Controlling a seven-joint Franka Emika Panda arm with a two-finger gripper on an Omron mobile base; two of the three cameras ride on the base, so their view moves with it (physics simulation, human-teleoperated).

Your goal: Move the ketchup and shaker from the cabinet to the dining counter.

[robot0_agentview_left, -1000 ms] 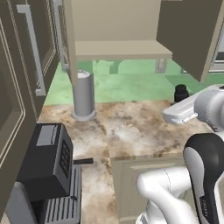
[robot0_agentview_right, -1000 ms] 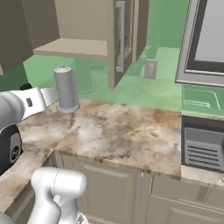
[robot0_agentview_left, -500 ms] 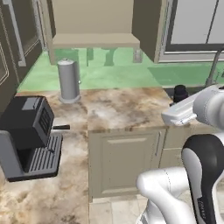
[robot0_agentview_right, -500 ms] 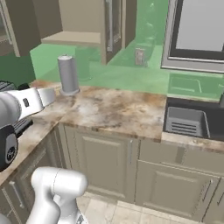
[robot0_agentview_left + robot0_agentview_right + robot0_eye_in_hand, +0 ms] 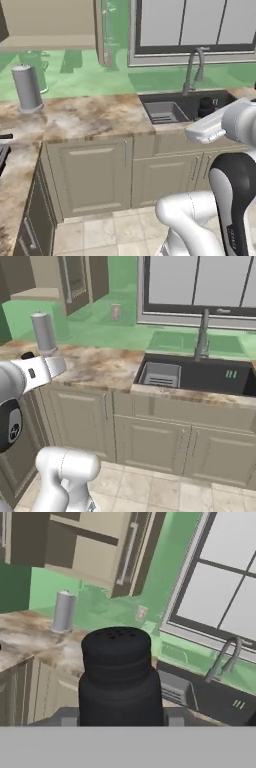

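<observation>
**A:** Right up close, the shaker (image 5: 119, 679) sits between the two fingertips of the claw (image 5: 120, 716). Black body, tapered top with little holes, upright, and it looks gripped, jaws partly closed around its sides.

**B:** Agreed, it's up off any surface. In the left base view its dark top (image 5: 206, 107) pokes up just past the white hand, in front of the sink (image 5: 172, 107).

**A:** So, my judgement: the shaker is out of the cabinet and in the air, but not delivered. I see no island slab with stools anywhere here.

**B:** Nor do I. Below is only the marble worktop (image 5: 100, 363) with beige cupboards under it, then the dark sink basin and the tap (image 5: 202, 336) behind.

**A:** And further back, the tall grey cylinder (image 5: 44, 332) stands on the worktop near the corner. That's not ours.

**B:** Beyond it, the cabinet (image 5: 95, 549) hangs on the green wall, one door swung open with its long silver handle showing.

**A:** Any red bottle?

**B:** Can't spot the ketchup. The inside of that cabinet is mostly hidden from these angles, so I can't say where it is.

**A:** Then my call: the shaker's trip is partway, its set-down remains, and the ketchup's whole trip looks undone.
</observation>
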